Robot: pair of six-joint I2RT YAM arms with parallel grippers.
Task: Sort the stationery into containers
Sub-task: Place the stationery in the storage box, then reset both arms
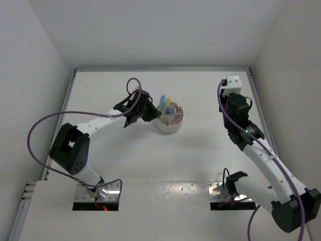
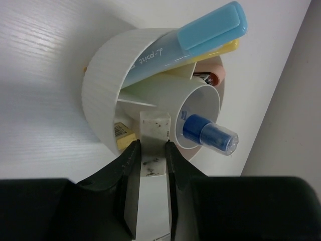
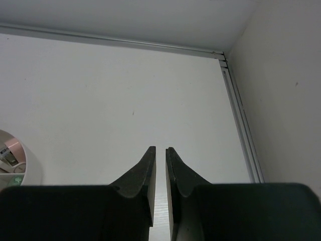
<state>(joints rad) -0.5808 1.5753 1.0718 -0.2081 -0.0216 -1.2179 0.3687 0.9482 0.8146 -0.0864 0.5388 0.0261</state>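
Observation:
The round white organiser (image 1: pixel 170 122) stands mid-table. In the left wrist view, the organiser (image 2: pixel 108 75) holds a light blue marker (image 2: pixel 190 42) and a yellow marker (image 2: pixel 223 49) leaning in a far wedge. A blue marker (image 2: pixel 208 133) is in the central well. A tan eraser (image 2: pixel 123 135) lies in a near wedge. My left gripper (image 2: pixel 152 148) is shut on a grey smudged eraser block (image 2: pixel 154 128), its tip over the organiser's near rim. My right gripper (image 3: pixel 160 153) is far to the right, jaws nearly touching with nothing between them. The organiser's edge (image 3: pixel 15 165) shows at its lower left.
White walls close in on the table's left, back and right. A metal rail (image 3: pixel 241 125) runs along the right edge, close to the right gripper (image 1: pixel 232 86). A purple cable (image 1: pixel 134 85) loops above the left gripper (image 1: pixel 152 114).

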